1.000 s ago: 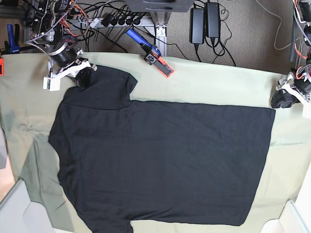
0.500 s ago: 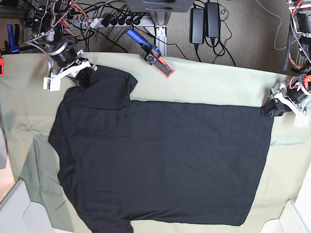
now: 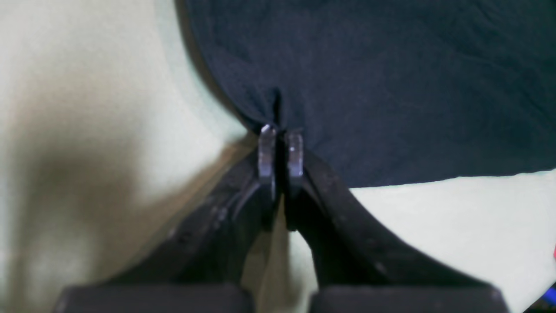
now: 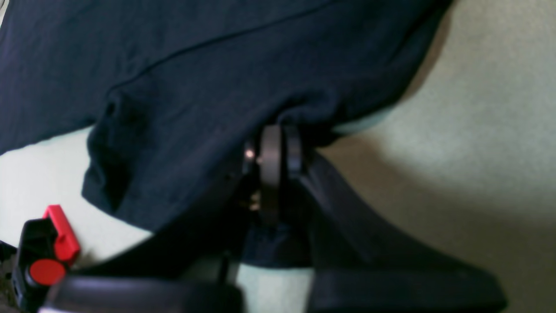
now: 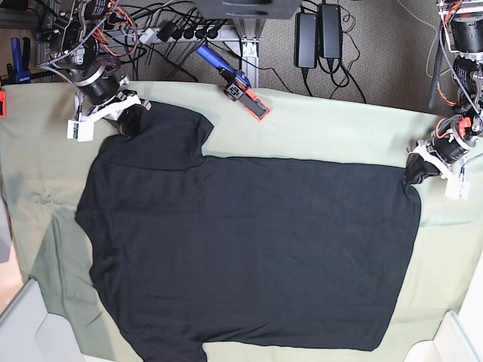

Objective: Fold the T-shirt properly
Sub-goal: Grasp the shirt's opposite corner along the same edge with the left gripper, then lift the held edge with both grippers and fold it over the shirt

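The black T-shirt [image 5: 249,256] lies spread flat on the pale green table cloth [image 5: 332,128], sleeves toward the left of the base view and hem toward the right. My left gripper [image 5: 415,172] is at the hem's far right corner. In the left wrist view its fingertips [image 3: 280,143] are pressed together, pinching the edge of the black cloth [image 3: 391,78]. My right gripper [image 5: 130,121] sits at the far left sleeve. The right wrist view shows it [image 4: 276,148] shut on a bunched fold of the T-shirt [image 4: 195,65].
A blue-handled tool with an orange-red head [image 5: 234,81] lies on the cloth near the back edge, and the right wrist view catches it as a red and black piece [image 4: 43,252]. Cables and power bricks [image 5: 317,34] lie behind the table. White bins stand at the front corners [image 5: 23,324] [image 5: 453,339].
My left gripper moved in from the right edge to the hem's far corner and shut on it, drawing that corner slightly inward. The right gripper has kept its hold on the sleeve.
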### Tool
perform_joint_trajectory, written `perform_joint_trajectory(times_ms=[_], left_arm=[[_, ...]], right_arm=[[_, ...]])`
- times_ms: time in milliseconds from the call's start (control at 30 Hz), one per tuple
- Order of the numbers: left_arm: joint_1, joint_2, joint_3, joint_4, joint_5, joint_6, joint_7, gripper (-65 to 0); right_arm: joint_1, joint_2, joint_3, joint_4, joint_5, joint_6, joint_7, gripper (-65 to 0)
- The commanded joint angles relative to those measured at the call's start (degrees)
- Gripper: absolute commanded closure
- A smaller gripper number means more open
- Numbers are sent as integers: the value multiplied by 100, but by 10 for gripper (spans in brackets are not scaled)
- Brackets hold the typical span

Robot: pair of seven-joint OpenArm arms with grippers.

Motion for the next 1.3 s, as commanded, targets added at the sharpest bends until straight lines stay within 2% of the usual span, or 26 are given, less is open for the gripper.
perform_joint_trajectory(times_ms=[0,33,67,100,133,267,333,467,700,1000,1267], left_arm=[[-44,-101,-20,55,175,-55,-15,0],[-42,-101,-20,55,195,-61,-11,0],[-42,-101,-20,55,173,-181,-11,0],[-42,-107,-20,57,118,-481,-11,0],[-42,-118,-20,59,-17,-515,9,0],[-37,-262,-24,70,-601,-515,299,0],[-39,-350,-26,70,-745,-515,358,0],[-42,-437,-26,72,-868,-515,376,0],[-164,-415,-26,72,-1145,-515,378,0],[-857,-417,-26,70,-1071,-515,374,0],[-1381,-415,-24,59,-610,-515,177,0]], right_arm=[[-81,31,7,7,-188,94,-343,0],[-79,33,7,7,-186,94,-343,0],[-79,44,7,7,-164,94,-345,0],[-79,57,7,11,-125,96,-378,0],[-81,87,9,11,-85,101,-461,0],[-184,308,22,44,37,251,-892,0],[-326,437,118,142,319,251,-1067,0],[-533,476,584,588,769,560,-1119,0],[-437,573,837,1257,883,590,-1141,0],[437,942,837,1296,879,601,-1132,0],[1510,1510,837,999,815,616,-1084,0]])
